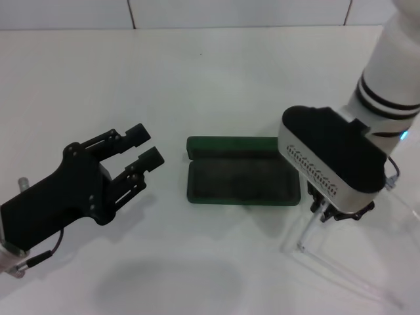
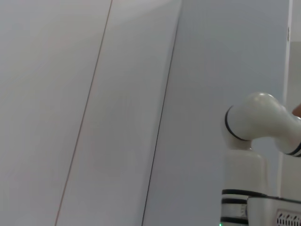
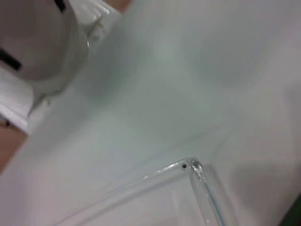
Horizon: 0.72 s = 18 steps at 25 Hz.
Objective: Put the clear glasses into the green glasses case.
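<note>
The green glasses case (image 1: pixel 241 177) lies open in the middle of the table, its lid flat toward the far side and its dark lining empty. The clear glasses (image 1: pixel 308 231) are just to its right in my right gripper's hold, their long thin arms stretching toward the near edge. In the right wrist view the glasses' hinge corner (image 3: pixel 193 167) shows close up. My right gripper (image 1: pixel 326 210) points down directly over the glasses' front, and its body hides its grip on them. My left gripper (image 1: pixel 146 146) hovers open to the left of the case, holding nothing.
White table (image 1: pixel 210 79) runs back to a tiled wall. The left wrist view shows only the wall and my right arm (image 2: pixel 256 125). A sliver of the case's dark green edge (image 3: pixel 296 213) shows in the right wrist view.
</note>
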Motion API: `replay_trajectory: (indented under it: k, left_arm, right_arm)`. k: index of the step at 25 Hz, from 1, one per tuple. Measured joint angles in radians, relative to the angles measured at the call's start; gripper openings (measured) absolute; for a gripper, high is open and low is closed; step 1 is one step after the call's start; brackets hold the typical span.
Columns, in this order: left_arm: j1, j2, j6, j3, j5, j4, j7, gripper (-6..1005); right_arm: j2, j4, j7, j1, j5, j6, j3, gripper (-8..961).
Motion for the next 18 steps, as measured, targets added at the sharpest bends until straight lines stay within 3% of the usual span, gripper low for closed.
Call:
replay_trajectory:
  k: [7, 12, 18]
  left_arm:
    - [-0.013, -0.006, 0.093, 0.0, -0.063, -0.02, 0.005, 410]
    - [-0.059, 0.006, 0.163, -0.005, -0.096, -0.01, -0.059, 410]
    - [-0.083, 0.008, 0.18, -0.003, -0.11, 0.042, -0.102, 410]
  right_arm:
    - [0.0, -0.221, 0.106, -0.102, 0.086, -0.1, 0.112, 117]
    - [-0.002, -0.405, 0.14, -0.229, 0.18, -0.107, 0.253, 117]
    - [0.0, -0.461, 0.1, -0.367, 0.482, 0.0, 0.428, 117]
